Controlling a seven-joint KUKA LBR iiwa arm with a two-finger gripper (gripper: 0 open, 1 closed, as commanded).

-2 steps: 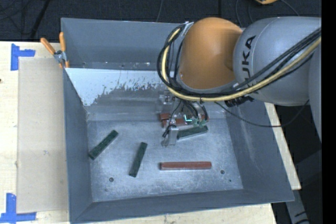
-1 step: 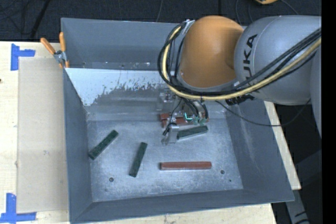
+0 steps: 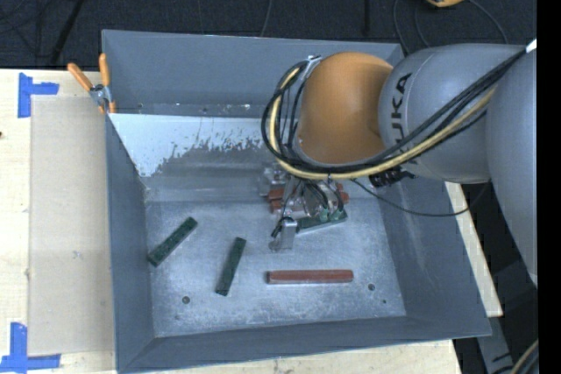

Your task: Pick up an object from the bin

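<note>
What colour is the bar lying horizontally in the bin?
The bar is reddish-brown; the camera view shows it plainly.

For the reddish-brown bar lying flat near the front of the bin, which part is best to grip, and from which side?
Probably the middle of the reddish-brown bar, from straight above, closing across its narrow width. It lies flat on the bin floor, its length running left to right in the view, and nothing touches it, so both long sides look free.
</note>
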